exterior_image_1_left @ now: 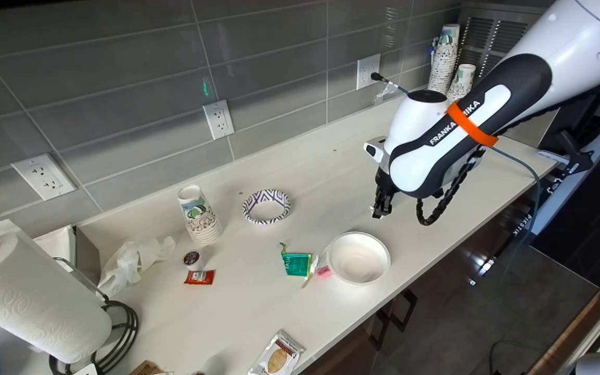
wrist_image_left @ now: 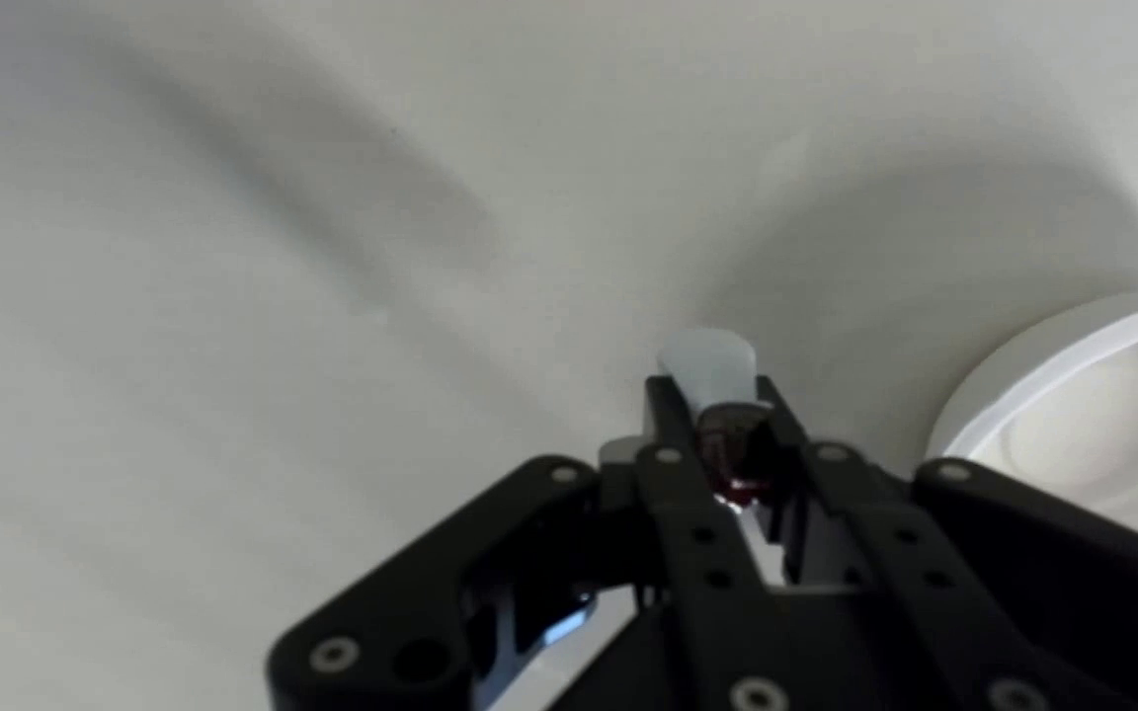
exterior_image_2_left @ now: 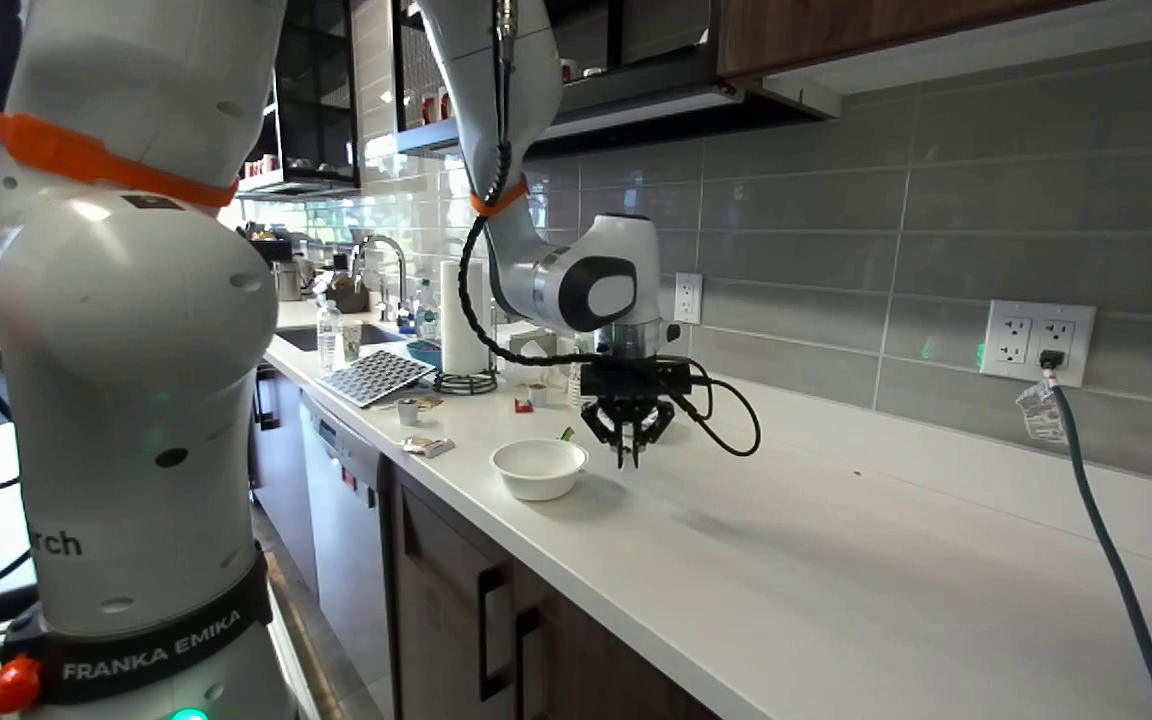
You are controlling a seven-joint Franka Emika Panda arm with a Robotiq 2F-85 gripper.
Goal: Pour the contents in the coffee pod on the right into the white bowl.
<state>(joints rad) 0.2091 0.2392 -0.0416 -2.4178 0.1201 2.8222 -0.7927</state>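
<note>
One coffee pod (wrist_image_left: 709, 359), pinched by the gripper (wrist_image_left: 715, 389) beside the white bowl (exterior_image_1_left: 359, 258), is probably light, smooth and crushable: best held gently by its sides.

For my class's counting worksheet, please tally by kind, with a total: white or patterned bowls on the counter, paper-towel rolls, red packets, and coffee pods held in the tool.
Bowls: 2, the white bowl and the patterned bowl
Paper-towel roll: 1
Red packet: 1
Coffee pod in the tool: 1
Total: 5
</note>
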